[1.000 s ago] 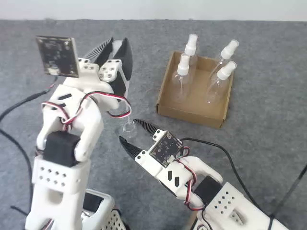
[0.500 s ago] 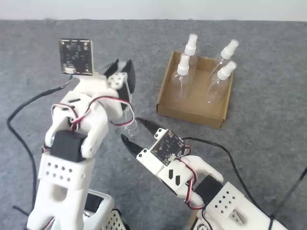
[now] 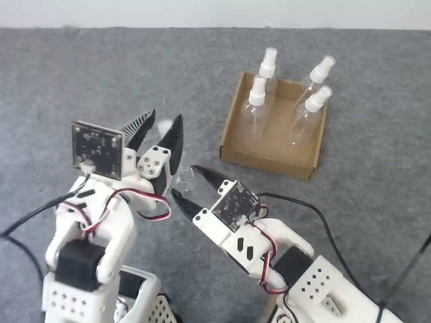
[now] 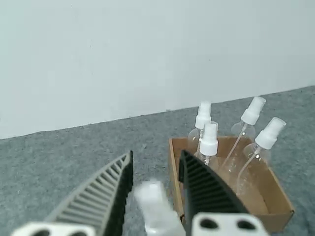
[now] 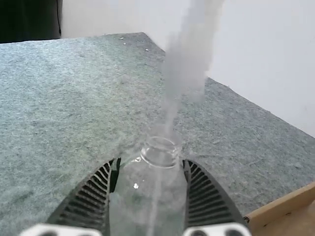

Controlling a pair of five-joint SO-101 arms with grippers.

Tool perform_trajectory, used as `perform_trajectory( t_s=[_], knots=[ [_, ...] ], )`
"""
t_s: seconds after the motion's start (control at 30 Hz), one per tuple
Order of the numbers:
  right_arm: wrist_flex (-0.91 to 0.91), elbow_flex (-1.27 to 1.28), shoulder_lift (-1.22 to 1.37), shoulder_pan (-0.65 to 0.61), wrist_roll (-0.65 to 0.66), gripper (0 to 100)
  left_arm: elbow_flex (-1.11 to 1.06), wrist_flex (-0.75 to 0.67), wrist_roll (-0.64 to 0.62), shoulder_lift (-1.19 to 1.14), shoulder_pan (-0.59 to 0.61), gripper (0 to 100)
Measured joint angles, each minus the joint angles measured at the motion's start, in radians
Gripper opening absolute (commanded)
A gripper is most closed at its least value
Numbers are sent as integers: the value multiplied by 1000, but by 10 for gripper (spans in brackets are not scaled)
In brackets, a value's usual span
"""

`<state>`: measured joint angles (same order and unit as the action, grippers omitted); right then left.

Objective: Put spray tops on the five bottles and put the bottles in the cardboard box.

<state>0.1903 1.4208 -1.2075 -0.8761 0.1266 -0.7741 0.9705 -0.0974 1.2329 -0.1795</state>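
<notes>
High view: the right pincer [image 3: 184, 182] is clenched on the last uncapped bottle [image 3: 182, 176], which it holds upright above the desk [image 3: 81, 74] just off the cardboard box's [image 3: 268, 161] near corner. Four capped bottles [image 3: 256, 114] stand inside the box, and the left pincer [image 3: 160, 128] has opened around a spray top [image 3: 163, 126] above the bottle. Left wrist view: the white spray top [image 4: 153, 195] sits between the ribbed jaws, with the box beyond. Right wrist view: the top's tube enters the bottle's open neck [image 5: 160, 147], so capping the fifth is in hand; next, I judge, the top needs lowering straight and seating.
</notes>
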Motion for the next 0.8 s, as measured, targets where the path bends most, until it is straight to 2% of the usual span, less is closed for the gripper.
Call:
perform_trajectory(
  t_s=[0.23,0.4,0.53,0.67,0.8],
  knots=[
    [0,14,0,2,0,6,25,-18,14,-32,2,141],
    [0,14,0,2,0,6,46,-21,32,-112,49,66],
    [0,26,0,2,0,6,46,-9,31,-215,72,58],
    [0,26,0,3,0,6,31,43,40,-206,20,55],
    [0,26,0,3,0,6,-83,44,69,-140,-40,55]
  ],
)
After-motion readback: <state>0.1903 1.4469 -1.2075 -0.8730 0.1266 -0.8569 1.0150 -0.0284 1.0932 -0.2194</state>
